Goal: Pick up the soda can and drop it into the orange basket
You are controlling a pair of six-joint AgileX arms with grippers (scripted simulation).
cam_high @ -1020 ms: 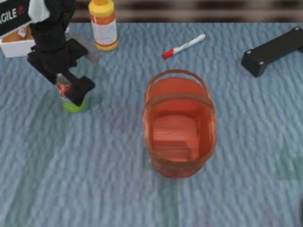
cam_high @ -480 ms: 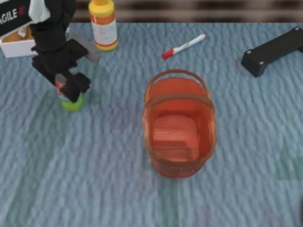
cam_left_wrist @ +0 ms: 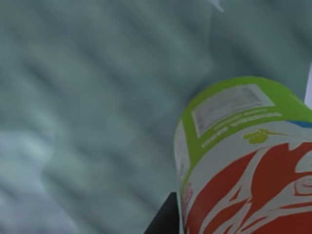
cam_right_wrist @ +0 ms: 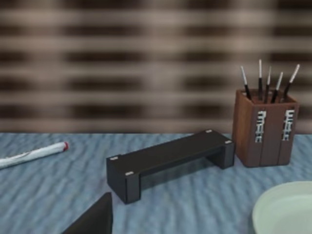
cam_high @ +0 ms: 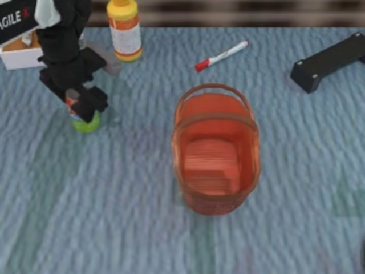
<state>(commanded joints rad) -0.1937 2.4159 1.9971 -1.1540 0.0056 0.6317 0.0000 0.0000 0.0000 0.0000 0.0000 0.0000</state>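
A blue-grey cloth-covered table [cam_high: 114, 217] seen from above. Toward nine to ten o'clock of the table, the left arm reaches down over the soda can [cam_high: 86, 121], and the left gripper [cam_high: 81, 103] sits around the can's upper part, its dark fingers closed against the can's sides. Only the can's lime-green lower half and a sliver of red show beneath the gripper. The can appears to stand on the cloth, though the overhead view does not make that certain. In the left wrist view the soda can [cam_left_wrist: 243, 161] fills the lower right of the frame at close range, red and white pattern near the camera, green band farther off.

The orange basket [cam_high: 215, 151] stands near the table's centre, at three o'clock from the can and well apart from it, with two arched handles.

At twelve o'clock from the can stands a yellow-capped bottle [cam_high: 124, 29]. A red-capped marker [cam_high: 221, 56] lies at twelve o'clock from the basket. A black bracket-shaped block [cam_high: 328, 60] lies toward two o'clock.

The right arm's gripper is out of the overhead view; whether it is open or closed cannot be told.
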